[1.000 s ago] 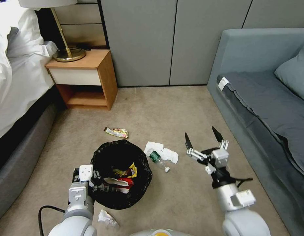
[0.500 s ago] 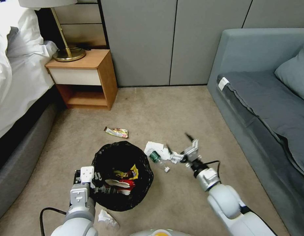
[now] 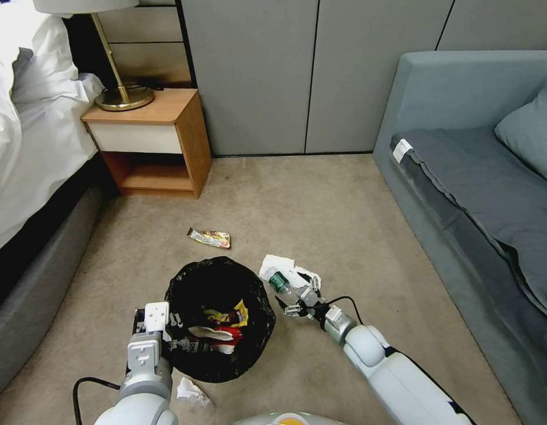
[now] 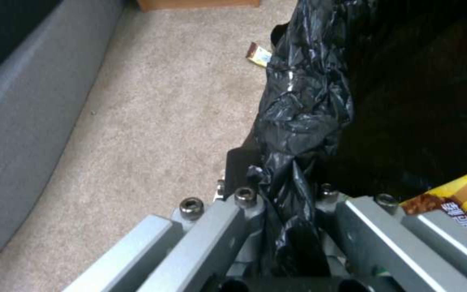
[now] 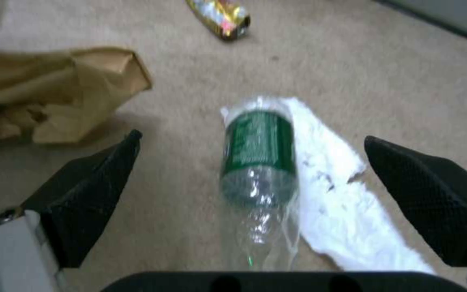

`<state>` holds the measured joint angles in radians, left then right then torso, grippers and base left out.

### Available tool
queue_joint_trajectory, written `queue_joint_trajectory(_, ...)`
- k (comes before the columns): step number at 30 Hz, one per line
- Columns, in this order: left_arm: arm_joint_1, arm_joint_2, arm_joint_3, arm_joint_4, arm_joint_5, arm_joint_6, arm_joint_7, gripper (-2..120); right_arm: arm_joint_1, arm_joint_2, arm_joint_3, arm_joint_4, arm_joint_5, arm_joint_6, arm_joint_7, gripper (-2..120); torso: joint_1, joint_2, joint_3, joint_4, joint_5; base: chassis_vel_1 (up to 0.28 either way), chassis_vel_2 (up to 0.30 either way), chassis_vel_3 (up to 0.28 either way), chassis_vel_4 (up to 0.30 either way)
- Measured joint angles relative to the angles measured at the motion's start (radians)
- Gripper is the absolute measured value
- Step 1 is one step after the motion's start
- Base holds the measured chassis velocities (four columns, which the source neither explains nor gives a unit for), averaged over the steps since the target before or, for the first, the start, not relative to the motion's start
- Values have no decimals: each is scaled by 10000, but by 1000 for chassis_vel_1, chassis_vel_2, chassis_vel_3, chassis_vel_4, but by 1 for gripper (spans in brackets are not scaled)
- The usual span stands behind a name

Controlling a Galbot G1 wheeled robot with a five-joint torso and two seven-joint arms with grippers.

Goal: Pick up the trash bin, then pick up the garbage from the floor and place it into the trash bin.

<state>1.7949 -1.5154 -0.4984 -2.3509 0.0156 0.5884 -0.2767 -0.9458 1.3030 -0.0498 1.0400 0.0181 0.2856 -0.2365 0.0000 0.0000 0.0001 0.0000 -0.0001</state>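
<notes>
**Bottle framed by spread claw beside lined bin**

A clear bottle [image 5: 258, 162] with a green label (its print too blurred to be read) is seen lying on the beige carpet [image 3: 321, 200], flanked by the wide-apart black fingers [image 5: 90, 190] of the right gripper [image 3: 298, 303]. A white tissue [image 5: 336, 194] is pressed against the bottle's side. The trash bin [image 3: 219, 319], lined with a glossy black bag, is held just beside it, the left gripper [image 4: 282, 215] clamped on the bag's bunched rim. Inside, a yellow wrapper [image 4: 460, 198] bearing white characters is seen. A foil wrapper [image 3: 209, 238] lies beyond the bin, a crumpled brown paper bag [image 5: 50, 93] near the bottle, and another scrap [image 3: 192, 393] by the left arm. A nightstand [image 3: 152, 141] and sofa [image 3: 480, 177] flank the scene.
</notes>
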Motion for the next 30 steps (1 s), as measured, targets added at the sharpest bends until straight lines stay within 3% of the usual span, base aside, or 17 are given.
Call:
queue_joint_trajectory(4,12,-18,28,29,9,-7,0,1,444,315,87,-987,-156,105,-113,100,0,0,0,-1,-1,0,0,0,0)
queue_joint_trajectory(17,103,-14,74,37,28,-64,-4,1,1014,870,459,-2186,-394,42,-23,100,0,1,0,0,0,0,0,0,0)
queue_joint_trajectory(21,159,-5,53,-18,31,-76,-5,1,1038,992,493,-2440,-465,81,-10,91,0,0,-1,0,1,0,0,0,0)
queue_joint_trajectory(30,232,-26,94,-76,64,-110,-8,1,877,1134,470,-2495,-492,120,24,55,0,0,-1,0,1,0,0,0,0)
